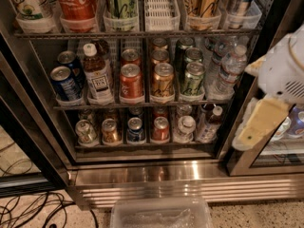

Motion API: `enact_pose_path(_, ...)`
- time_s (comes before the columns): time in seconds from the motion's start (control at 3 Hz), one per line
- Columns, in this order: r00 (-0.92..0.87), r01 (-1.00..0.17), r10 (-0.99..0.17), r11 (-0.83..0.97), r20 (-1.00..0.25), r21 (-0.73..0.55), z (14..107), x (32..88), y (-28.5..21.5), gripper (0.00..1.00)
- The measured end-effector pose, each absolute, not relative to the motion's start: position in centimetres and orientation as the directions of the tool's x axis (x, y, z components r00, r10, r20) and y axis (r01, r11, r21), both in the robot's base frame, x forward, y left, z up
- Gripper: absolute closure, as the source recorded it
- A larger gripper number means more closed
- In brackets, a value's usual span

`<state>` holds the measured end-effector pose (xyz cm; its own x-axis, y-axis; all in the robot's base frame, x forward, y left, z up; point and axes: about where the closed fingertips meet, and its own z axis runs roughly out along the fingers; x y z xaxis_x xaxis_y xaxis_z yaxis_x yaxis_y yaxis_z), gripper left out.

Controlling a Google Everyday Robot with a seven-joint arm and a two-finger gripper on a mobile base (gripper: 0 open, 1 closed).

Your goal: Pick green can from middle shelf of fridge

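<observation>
The fridge [156, 172] stands open in front of me, with a steel frame and wire racks. The middle shelf [142, 104] holds lane trays of short cans and bottles. Three green cans stand in one lane right of centre. The front green can [192, 79] is at the rack's edge, with the two others [193, 56] [183, 44] behind it. A copper-orange can [163, 81] is on its left and clear water bottles [227, 72] on its right. My gripper [250, 131] hangs at the right, outside the fridge, right of and lower than the green cans, holding nothing.
The top rack holds tall cans, a Coca-Cola can [76, 1], a slim green-and-black can [121, 1] and a white tray [161, 6]. The bottom rack [142, 144] holds small cans. A clear plastic bin [161, 213] and cables [28, 209] lie on the floor.
</observation>
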<state>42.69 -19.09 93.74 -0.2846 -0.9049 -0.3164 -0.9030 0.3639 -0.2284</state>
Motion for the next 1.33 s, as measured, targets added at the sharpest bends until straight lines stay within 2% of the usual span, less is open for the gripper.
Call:
enact_pose_path(0.67, -0.316, -0.905, -0.857, 0.401, -0.407, -0.143, 85.1, 41.5, -14.4, 0.0)
enact_pose_path(1.0, -0.316, -0.905, -0.857, 0.402, -0.407, -0.143, 85.1, 41.5, -14.4, 0.0)
enact_pose_path(1.33, -0.352, -0.876, -0.814, 0.461, -0.462, -0.145, 83.6, 42.0, -14.6, 0.0)
